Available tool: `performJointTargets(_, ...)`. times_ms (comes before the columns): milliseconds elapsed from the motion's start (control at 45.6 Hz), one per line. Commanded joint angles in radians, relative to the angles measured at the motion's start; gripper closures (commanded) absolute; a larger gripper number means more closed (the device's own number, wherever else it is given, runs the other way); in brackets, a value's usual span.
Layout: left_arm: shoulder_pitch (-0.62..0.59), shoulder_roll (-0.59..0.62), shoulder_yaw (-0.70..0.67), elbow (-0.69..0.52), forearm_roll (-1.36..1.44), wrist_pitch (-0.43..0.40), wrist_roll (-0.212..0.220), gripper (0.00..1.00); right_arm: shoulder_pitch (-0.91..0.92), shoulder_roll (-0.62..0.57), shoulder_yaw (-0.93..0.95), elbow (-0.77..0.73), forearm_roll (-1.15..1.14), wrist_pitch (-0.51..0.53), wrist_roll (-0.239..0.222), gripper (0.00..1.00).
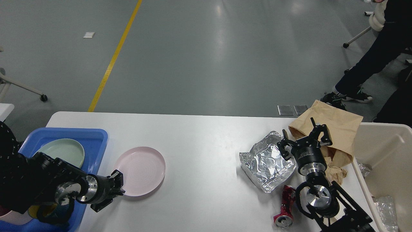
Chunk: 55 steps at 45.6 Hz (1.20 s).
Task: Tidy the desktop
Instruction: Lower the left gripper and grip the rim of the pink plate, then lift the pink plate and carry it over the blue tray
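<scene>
The white desktop (pixel 206 135) carries a pink plate (pixel 141 169) at the left. At the right lie a crumpled foil sheet (pixel 267 164), a crushed red can (pixel 286 206) and a brown paper bag (pixel 334 120). My left gripper (pixel 117 184) sits at the plate's near-left rim, its fingers closed on the edge. The plate looks slightly raised, with a shadow beneath. My right gripper (pixel 304 135) stands open and empty, above the gap between foil and bag.
A blue tray (pixel 96 137) at the left edge holds a pale green plate (pixel 61 151). A beige bin (pixel 383 141) stands off the table's right end with clear plastic inside. A person's legs (pixel 360 74) are at the back right.
</scene>
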<state>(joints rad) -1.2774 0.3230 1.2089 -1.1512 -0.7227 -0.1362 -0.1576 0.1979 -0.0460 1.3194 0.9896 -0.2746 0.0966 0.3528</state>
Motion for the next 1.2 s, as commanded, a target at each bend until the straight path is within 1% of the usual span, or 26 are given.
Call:
performJointTargets(0,-0.011,0.007,0.001,-0.018,0.0,0.0,0.001,1.0,0.0,0.0,0.0,0.0,0.0,0.0,0.0,0.0)
performJointTargets(66,-0.048,0.018,0.014,-0.05,0.002,0.0,0.001,1.0,-0.002,0.0,0.0,0.001,0.0,0.0,0.0,0.0)
performJointTargets(131,-0.114,0.031,0.053,-0.111,0.008,-0.003,0.001,1.0,0.0,0.0,0.0,0.0,0.0,0.0,0.0,0.0)
performJointTargets(175,-0.178,0.037,0.087,-0.163,0.016,-0.006,0.004,1.0,0.0,0.0,0.0,0.0,0.0,0.0,0.0,0.0)
performJointTargets(263,-0.328,0.041,0.168,-0.263,0.022,-0.039,0.007,1.0,0.0,0.0,0.0,0.0,0.0,0.0,0.0,0.0)
performJointTargets(329,-0.442,0.047,0.221,-0.329,0.022,-0.095,0.007,1.0,-0.002,0.0,0.0,0.0,0.0,0.0,0.0,0.0)
performJointTargets(416,-0.585,0.056,0.29,-0.404,0.022,-0.192,0.009,1.0,0.0,0.0,0.0,0.0,0.0,0.0,0.0,0.0)
performJointTargets(482,-0.693,0.057,0.34,-0.444,0.022,-0.273,0.009,1.0,0.0,0.0,0.0,0.0,0.0,0.0,0.0,0.0)
performJointTargets(548,-0.769,0.05,0.371,-0.472,0.022,-0.338,0.01,1.0,0.0,0.0,0.0,0.0,0.0,0.0,0.0,0.0)
performJointTargets(613,-0.845,0.042,0.399,-0.508,0.022,-0.381,0.01,1.0,0.0,0.0,0.0,0.0,0.0,0.0,0.0,0.0)
performJointTargets(745,-0.984,-0.005,0.455,-0.57,0.023,-0.436,0.01,1.0,-0.002,0.0,0.0,0.0,0.0,0.0,0.0,0.0)
performJointTargets(833,-1.004,-0.013,0.491,-0.568,0.023,-0.454,0.007,1.0,-0.002,0.0,0.0,0.0,0.0,0.0,0.0,0.0)
performJointTargets(942,-0.999,0.001,0.515,-0.558,0.026,-0.456,0.006,1.0,0.0,-0.002,0.0,0.001,0.0,0.0,0.0,0.0)
performJointTargets(1008,-0.985,0.021,0.543,-0.526,0.039,-0.457,0.006,1.0,0.0,-0.002,0.0,0.001,0.0,0.0,0.0,0.0)
performJointTargets(1052,-0.958,0.063,0.558,-0.487,0.052,-0.459,0.009,1.0,0.0,0.0,0.0,0.001,0.0,0.0,0.0,0.0)
performJointTargets(1117,-0.886,0.165,0.552,-0.412,0.075,-0.465,0.019,1.0,0.0,0.0,0.0,0.001,0.0,0.0,0.0,0.0)
performJointTargets(1161,-0.847,0.22,0.544,-0.351,0.094,-0.465,0.045,1.0,0.0,0.0,0.0,0.001,0.0,0.0,0.0,0.0)
performJointTargets(1183,-0.83,0.247,0.538,-0.32,0.103,-0.467,0.065,1.0,0.0,0.0,0.0,0.001,0.0,0.0,0.0,0.0)
